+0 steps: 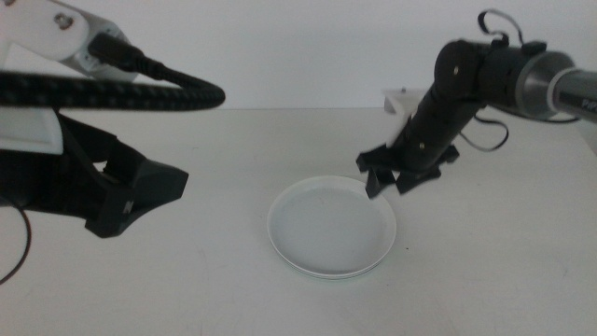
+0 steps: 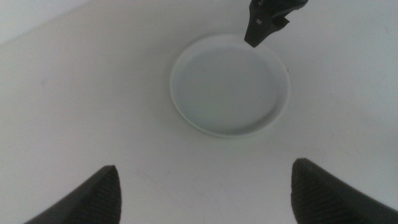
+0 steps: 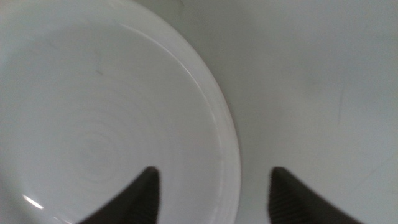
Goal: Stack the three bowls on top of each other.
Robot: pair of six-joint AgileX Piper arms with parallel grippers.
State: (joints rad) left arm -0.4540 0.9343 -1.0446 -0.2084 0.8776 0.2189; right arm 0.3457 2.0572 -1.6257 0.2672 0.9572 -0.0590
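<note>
A pale, shallow bowl (image 1: 331, 227) (image 2: 230, 84) (image 3: 93, 124) sits at the table's middle. A second rim edge shows just beneath it at the front, so it rests on at least one other dish; no colours below can be made out. My right gripper (image 1: 390, 183) (image 3: 211, 199) is open at the bowl's far right rim, and the rim runs between its jaws in the right wrist view. It also shows in the left wrist view as the right gripper (image 2: 267, 18). My left gripper (image 1: 140, 201) (image 2: 205, 199) hangs open and empty to the left of the bowl, apart from it.
The white table (image 1: 215, 280) surrounds the bowl. The small white piece behind the right arm is its wrist camera mount. The left arm's black cable (image 1: 140, 91) loops across the upper left.
</note>
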